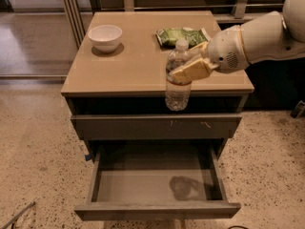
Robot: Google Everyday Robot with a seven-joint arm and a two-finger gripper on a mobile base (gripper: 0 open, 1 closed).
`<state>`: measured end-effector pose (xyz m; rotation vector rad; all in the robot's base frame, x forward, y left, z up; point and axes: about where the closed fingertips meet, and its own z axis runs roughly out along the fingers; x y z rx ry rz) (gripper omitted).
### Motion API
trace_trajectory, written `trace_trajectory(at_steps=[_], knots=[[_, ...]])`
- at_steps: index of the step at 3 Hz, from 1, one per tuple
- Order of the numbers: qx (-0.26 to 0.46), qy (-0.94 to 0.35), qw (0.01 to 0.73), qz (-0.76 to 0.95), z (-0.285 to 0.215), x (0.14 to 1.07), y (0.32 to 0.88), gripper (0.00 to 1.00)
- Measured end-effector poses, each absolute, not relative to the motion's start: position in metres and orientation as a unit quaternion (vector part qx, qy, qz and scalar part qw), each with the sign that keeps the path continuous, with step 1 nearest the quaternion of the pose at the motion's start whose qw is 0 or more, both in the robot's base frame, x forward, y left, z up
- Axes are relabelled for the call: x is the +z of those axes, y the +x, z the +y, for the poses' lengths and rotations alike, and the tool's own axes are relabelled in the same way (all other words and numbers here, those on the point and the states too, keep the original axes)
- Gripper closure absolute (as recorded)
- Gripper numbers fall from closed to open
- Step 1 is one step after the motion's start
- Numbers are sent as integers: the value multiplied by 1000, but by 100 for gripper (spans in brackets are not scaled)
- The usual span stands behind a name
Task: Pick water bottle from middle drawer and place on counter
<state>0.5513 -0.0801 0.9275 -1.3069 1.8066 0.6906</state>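
Observation:
My gripper [180, 69] is shut on the water bottle [177, 95], a clear plastic bottle with a white cap, and holds it upright by its upper half. The bottle hangs in the air over the front edge of the tan counter [133, 66], its base below the level of the top. The arm comes in from the right. Below, the middle drawer [157, 210] is pulled out, its grey floor is bare, and the bottle's shadow lies on it.
A white bowl [105, 36] stands at the counter's back left. A green snack packet [182, 35] lies at the back right, just behind the bottle. The scratched drawer front [157, 126] above the open drawer is closed. Speckled floor surrounds the cabinet.

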Motion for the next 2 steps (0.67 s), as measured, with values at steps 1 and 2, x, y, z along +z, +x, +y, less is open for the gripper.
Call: trace_trajectory(at_steps=[1, 2], knots=[[269, -514, 409, 704, -70, 947, 597, 100], [269, -518, 419, 695, -59, 956, 625, 100]])
